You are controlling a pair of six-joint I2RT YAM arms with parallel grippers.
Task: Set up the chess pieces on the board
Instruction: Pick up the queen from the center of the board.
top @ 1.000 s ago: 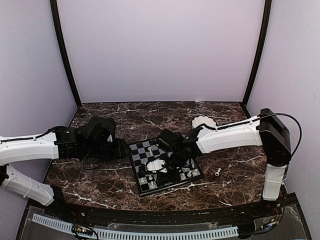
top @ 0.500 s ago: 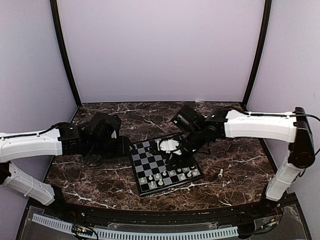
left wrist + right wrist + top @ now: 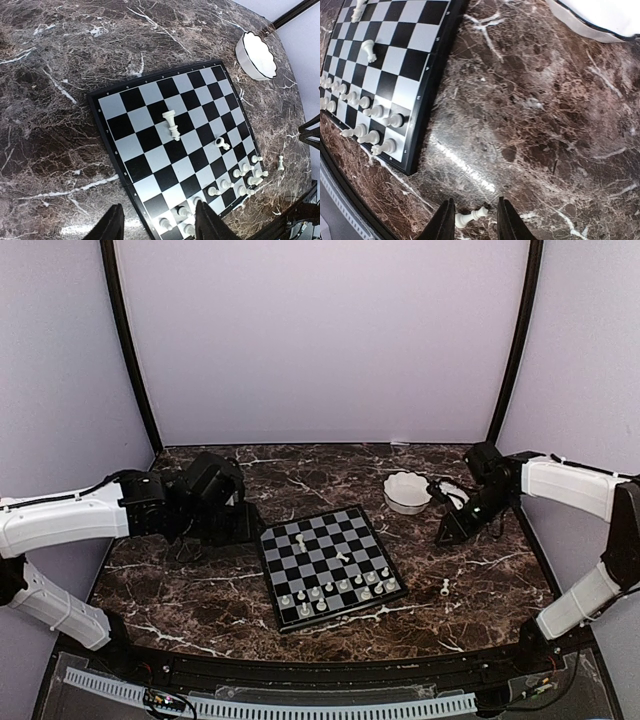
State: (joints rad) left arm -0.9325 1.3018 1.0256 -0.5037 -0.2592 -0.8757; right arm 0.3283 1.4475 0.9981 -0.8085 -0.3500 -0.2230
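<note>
The left gripper (image 3: 160, 227) is hovering part-open and empty at the board's (image 3: 320, 530) left; most chess pieces (image 3: 335, 590) are standing along its near rows, two lying toppled mid-board. Right of the board, a stray piece (image 3: 445, 587) is lying on the table near the right gripper (image 3: 474, 222), jaws apart, holding nothing. Probably light, hard and slippery, it is asking for a pinch across the stem
</note>
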